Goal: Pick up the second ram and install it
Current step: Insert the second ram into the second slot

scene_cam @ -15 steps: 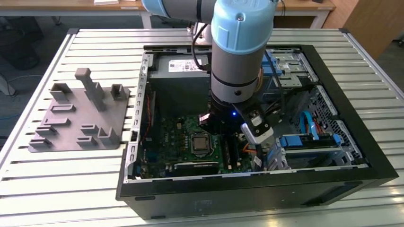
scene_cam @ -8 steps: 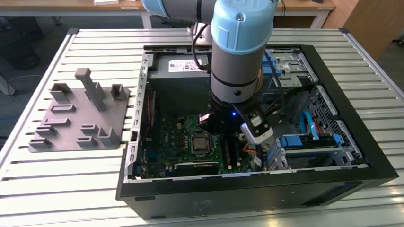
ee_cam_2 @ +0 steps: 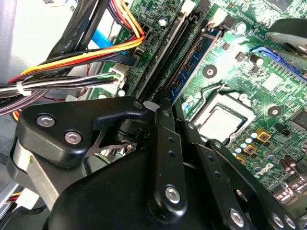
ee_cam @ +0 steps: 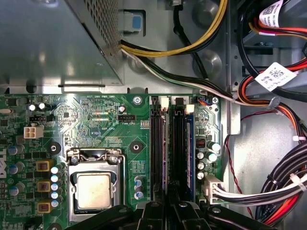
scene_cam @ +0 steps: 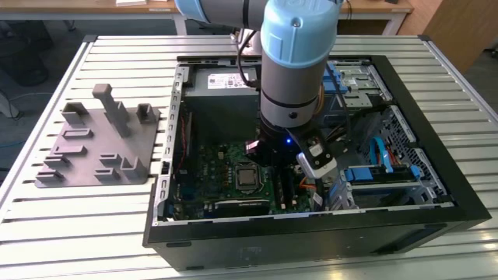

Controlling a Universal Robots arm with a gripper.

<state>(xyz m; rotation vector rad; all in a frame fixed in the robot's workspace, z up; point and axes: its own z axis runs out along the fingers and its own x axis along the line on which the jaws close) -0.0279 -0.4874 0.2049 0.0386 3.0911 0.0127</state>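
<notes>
Gripper (ee_cam: 169, 201): fingers closing on second ram (ee_cam_2: 165, 103), pressing it into memory slot (ee_cam: 178, 148); risk: tilted stick jamming, one end seating unlatched

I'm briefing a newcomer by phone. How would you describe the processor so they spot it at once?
Look into the open black computer case at the green motherboard on its floor. The processor sits there in a metal frame, beside the long black memory slots. It is the one plain, shiny silver square among small dark chips and capacitors.
</notes>
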